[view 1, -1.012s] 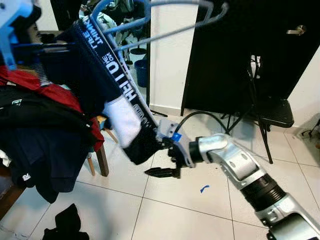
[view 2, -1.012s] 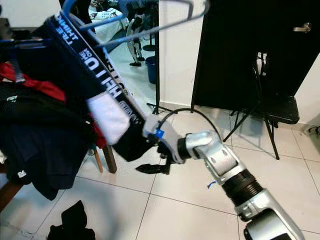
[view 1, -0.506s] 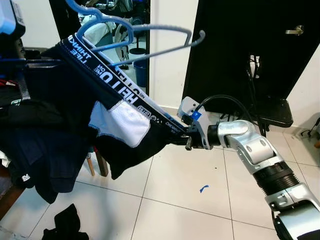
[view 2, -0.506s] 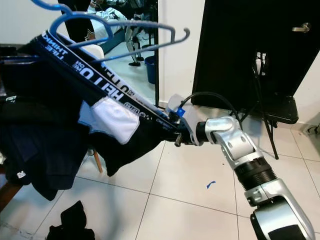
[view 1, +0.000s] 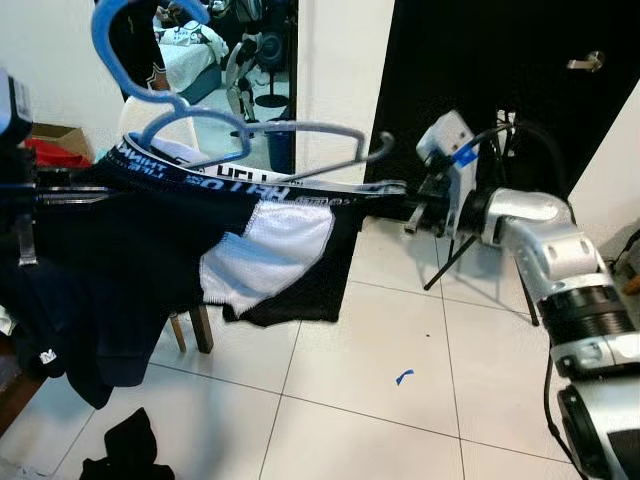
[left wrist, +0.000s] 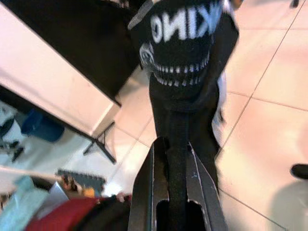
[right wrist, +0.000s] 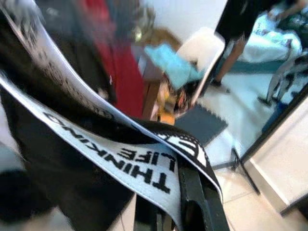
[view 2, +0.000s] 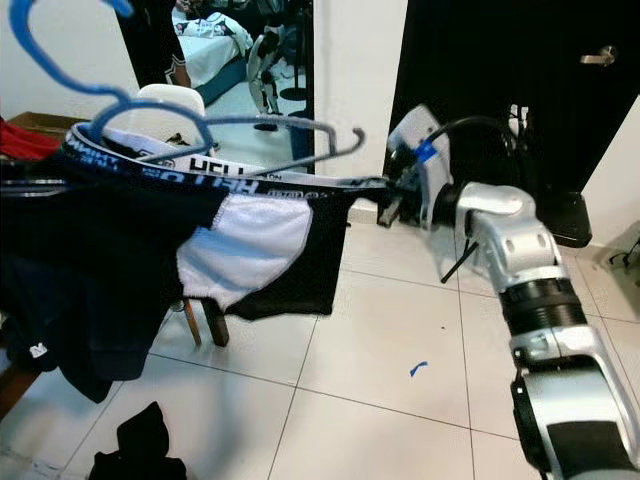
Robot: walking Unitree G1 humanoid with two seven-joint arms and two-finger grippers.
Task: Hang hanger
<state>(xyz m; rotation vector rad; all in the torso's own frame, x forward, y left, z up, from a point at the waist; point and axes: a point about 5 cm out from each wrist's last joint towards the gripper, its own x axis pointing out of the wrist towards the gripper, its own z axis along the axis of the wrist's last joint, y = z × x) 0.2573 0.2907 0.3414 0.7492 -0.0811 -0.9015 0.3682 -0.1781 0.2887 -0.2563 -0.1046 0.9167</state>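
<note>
Black shorts [view 1: 150,230] with a lettered waistband were pulled taut and nearly level — I had swung my right gripper [view 1: 412,205], clamped on one waistband end, up from lower in the air. My left gripper [left wrist: 177,159] pinched the other end. Above the band sat the blue hanger [view 1: 215,125], so threading it looked closer — not hung yet.

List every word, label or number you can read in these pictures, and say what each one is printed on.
"THINKING LIFE": black letters on the black-and-white elastic waistband of the dark shorts, seen from the right wrist.
"KING": end of a white word on the same waistband, left wrist view; the rest is cut off.
"HELL": black letters on the white inner side of the waistband in the head views; the small print beside them is too blurred to read.
</note>
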